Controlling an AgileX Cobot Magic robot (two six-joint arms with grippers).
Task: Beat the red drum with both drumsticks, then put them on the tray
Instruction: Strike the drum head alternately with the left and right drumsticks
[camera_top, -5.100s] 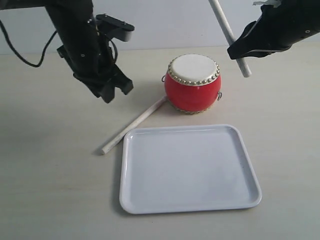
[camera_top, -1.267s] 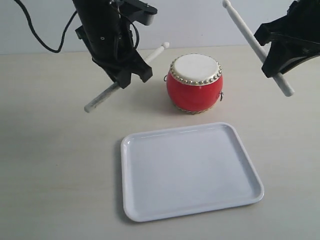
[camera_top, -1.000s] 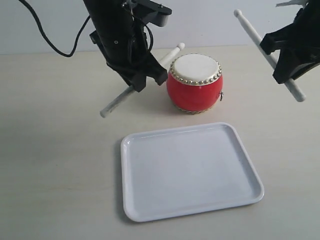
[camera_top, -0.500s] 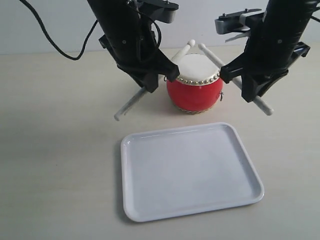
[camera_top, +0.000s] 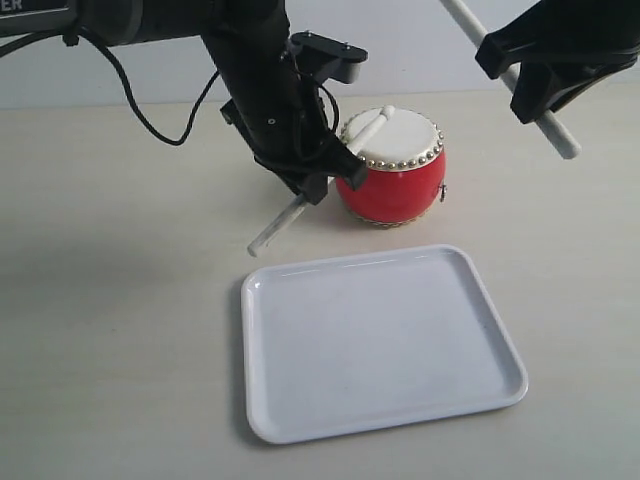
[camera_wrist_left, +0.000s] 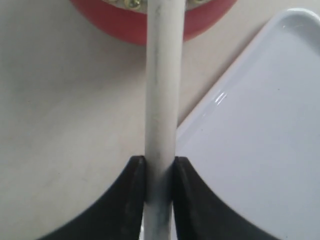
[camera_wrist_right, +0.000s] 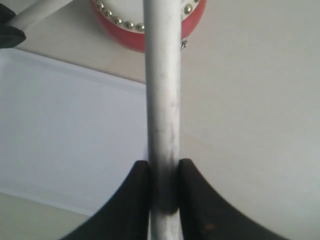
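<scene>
Exterior view: the left arm is slanting down from the upper left, black links with a cable (camera_top: 150, 110) trailing behind. Its left gripper (camera_top: 312, 182) is sitting just beside the red drum (camera_top: 392, 190) and pinching the left drumstick (camera_top: 278, 224) mid-shaft. In the left wrist view, 2 black fingers (camera_wrist_left: 133, 192) are pressing on either side of the pale round shaft. The stick is tilting, with its butt low over the beige table (camera_top: 100, 320) and its rounded tip on the cream skin, seemingly touching. The drum is standing upright behind the tray (camera_top: 380, 345), with a glossy barrel body and gold studs ringing the top. The tray is lying flat: white plastic, rounded corners, low rim. The right arm is raised at the upper right, well above the drum. The right gripper (camera_top: 522, 78) is clamping the right drumstick (camera_top: 561, 140), which is sloping steeply with its upper end running out of frame. The right wrist view is showing both fingers tight against that smooth shaft.
</scene>
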